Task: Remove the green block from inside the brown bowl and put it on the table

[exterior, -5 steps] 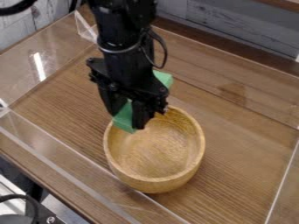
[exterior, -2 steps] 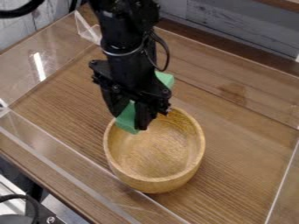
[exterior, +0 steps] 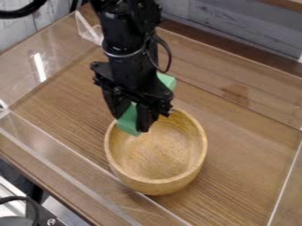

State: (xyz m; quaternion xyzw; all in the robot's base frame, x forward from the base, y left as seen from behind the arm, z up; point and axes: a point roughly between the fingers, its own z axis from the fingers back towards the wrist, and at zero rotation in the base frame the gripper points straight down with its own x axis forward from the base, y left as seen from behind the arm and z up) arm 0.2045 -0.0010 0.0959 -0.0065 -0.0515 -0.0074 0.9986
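Pinching green block [exterior: 144, 104] (tilted): claw [exterior: 137, 124] above bowl [exterior: 157, 157].

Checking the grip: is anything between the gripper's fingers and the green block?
Nothing shows between them: in the camera view the gripper is shut on the green block, above the bowl's back rim.

A robotics lab or test cell — not a home. A black robot arm [exterior: 127, 35] stands over a brown wood-grain bench [exterior: 236, 97] fenced by low clear acrylic walls [exterior: 48, 40], like a small enclosed test pen. Dark cables [exterior: 17, 212] trail at the near left corner, and grey planking [exterior: 242, 22] runs along the far side.
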